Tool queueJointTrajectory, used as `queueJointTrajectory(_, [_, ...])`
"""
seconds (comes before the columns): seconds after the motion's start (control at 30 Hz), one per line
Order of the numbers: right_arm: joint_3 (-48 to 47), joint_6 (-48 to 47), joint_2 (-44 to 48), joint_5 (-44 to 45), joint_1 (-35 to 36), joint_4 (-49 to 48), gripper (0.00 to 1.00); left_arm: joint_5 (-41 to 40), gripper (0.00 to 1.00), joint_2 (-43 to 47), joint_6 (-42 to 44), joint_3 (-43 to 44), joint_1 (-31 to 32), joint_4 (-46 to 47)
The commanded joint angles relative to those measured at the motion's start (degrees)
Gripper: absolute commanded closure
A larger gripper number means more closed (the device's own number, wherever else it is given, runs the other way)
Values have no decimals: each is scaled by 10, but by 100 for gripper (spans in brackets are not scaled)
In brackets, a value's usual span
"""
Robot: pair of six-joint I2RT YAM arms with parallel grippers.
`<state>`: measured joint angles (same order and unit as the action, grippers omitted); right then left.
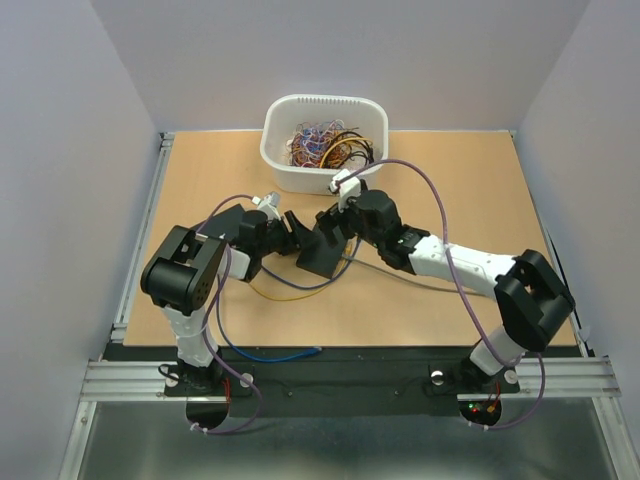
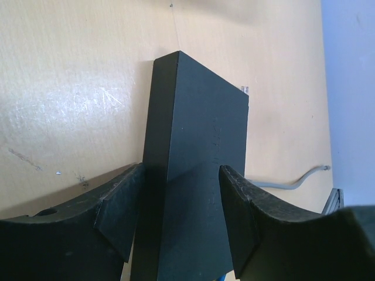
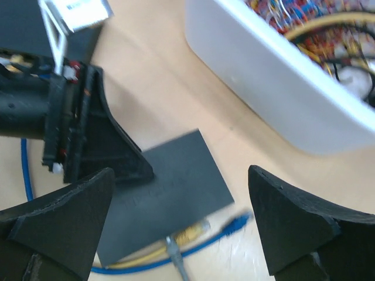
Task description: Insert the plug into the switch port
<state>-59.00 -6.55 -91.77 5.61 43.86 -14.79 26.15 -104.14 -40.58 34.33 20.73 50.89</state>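
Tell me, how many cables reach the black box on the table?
3: a blue cable, a yellow cable and a grey cable, ending side by side at the black box's edge in the right wrist view. Others may be hidden.

The table carries a white bin, black switch, blue cable.

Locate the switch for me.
Top view: the switch is mid-table, just in front of the bin, held in the left gripper, with the open right gripper next to it.
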Motion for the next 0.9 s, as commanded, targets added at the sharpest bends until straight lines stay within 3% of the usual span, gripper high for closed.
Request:
queueJointTrajectory(0.0, [34, 100, 73, 94, -4, -8, 0, -3, 34, -14, 15, -17, 2, -177])
queueJointTrajectory(0.27, [135, 232, 113, 100, -4, 83, 3, -43, 33, 53, 35, 12, -2, -244])
queueJointTrajectory(0.53, [231, 292, 221, 67, -4, 84, 5, -111, 33, 156, 61, 36, -3, -321])
queueJointTrajectory(0.87, [253, 318, 329, -125, 2, 93, 0, -201, 33, 378, 61, 2, -1, -401])
